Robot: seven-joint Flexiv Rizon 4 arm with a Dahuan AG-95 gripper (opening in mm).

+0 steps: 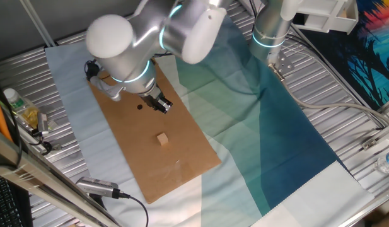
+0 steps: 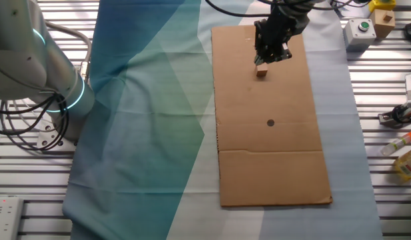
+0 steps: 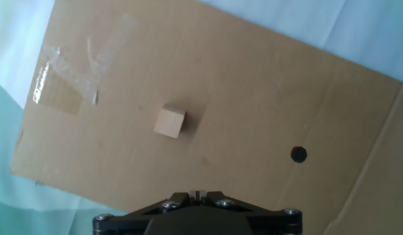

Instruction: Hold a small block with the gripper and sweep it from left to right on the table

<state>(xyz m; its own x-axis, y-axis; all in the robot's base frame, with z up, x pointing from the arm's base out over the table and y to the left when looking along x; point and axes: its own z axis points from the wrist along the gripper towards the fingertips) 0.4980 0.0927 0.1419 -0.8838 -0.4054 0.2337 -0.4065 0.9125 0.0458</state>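
Sitting free on the cardboard (image 1: 153, 142), the block (image 1: 162, 139) rests near the sheet's middle, toward the table's (image 1: 345, 132) front edge in one fixed view, with the gripper (image 1: 161, 104) hanging above and apart from it. Its fingers hold nothing; their spread I cannot tell. The hand view shows the block (image 3: 170, 122) ahead of the fingers, turned slightly askew.

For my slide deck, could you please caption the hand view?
Hand view: a small wooden block lies free on the cardboard sheet, ahead of the gripper, with a black dot to its right.
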